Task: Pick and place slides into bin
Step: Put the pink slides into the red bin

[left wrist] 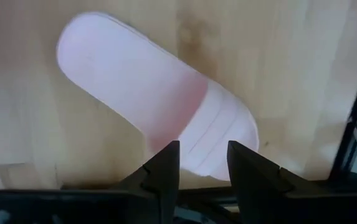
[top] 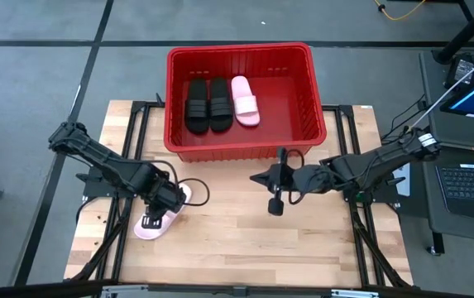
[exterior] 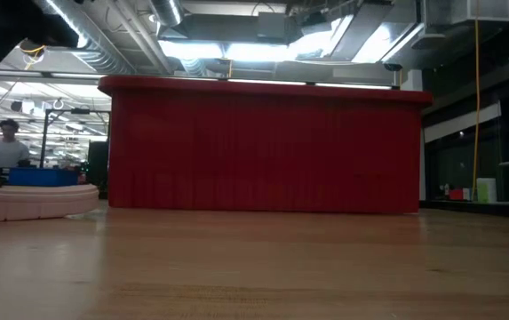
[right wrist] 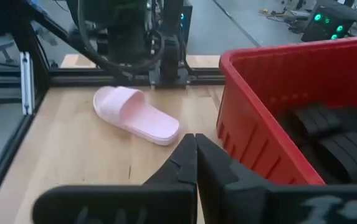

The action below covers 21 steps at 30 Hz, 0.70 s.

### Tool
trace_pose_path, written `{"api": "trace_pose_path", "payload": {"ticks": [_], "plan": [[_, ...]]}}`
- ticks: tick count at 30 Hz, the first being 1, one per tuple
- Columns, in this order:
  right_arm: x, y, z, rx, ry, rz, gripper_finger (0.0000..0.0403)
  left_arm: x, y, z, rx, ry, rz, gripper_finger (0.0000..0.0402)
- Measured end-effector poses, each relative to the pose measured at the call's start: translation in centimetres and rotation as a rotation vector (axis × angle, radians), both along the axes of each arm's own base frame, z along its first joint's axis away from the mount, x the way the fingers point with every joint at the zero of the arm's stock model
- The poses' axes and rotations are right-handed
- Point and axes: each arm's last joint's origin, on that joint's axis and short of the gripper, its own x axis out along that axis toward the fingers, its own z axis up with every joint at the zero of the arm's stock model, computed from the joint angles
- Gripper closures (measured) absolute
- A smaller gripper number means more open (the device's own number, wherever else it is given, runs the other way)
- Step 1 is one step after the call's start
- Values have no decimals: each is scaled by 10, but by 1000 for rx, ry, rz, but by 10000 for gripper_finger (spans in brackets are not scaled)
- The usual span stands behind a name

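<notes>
One pale pink slide lies sole-down on the wooden table near its left edge, also seen in the left wrist view, the right wrist view and the low view. My left gripper hangs open above its strap end, pointing down, and touches nothing. The red bin stands at the table's far edge; on its floor lie a black pair of slides and a pink slide. My right gripper is shut, in the air in front of the bin's near wall, pointing toward the table's left.
Black frame rails run along the table's left and right sides. Bare wood lies between the arms near the front edge. A laptop sits off the table to the right. A person shows far off in the room.
</notes>
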Motion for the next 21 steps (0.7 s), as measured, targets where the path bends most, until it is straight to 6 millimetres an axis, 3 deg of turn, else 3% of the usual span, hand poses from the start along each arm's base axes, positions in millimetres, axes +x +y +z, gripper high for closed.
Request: {"api": "trace_pose_path", "payload": {"ticks": [4,11,21], "plan": [[0,0,5,21,-16,-6,401,0,0,-5,-1,-9,-37,274],[0,2,6,53,-24,-13,401,-11,3,-39,-56,72,-64,274],[0,2,7,59,-39,-12,400,-23,17,-56,-140,8,-65,274]]}}
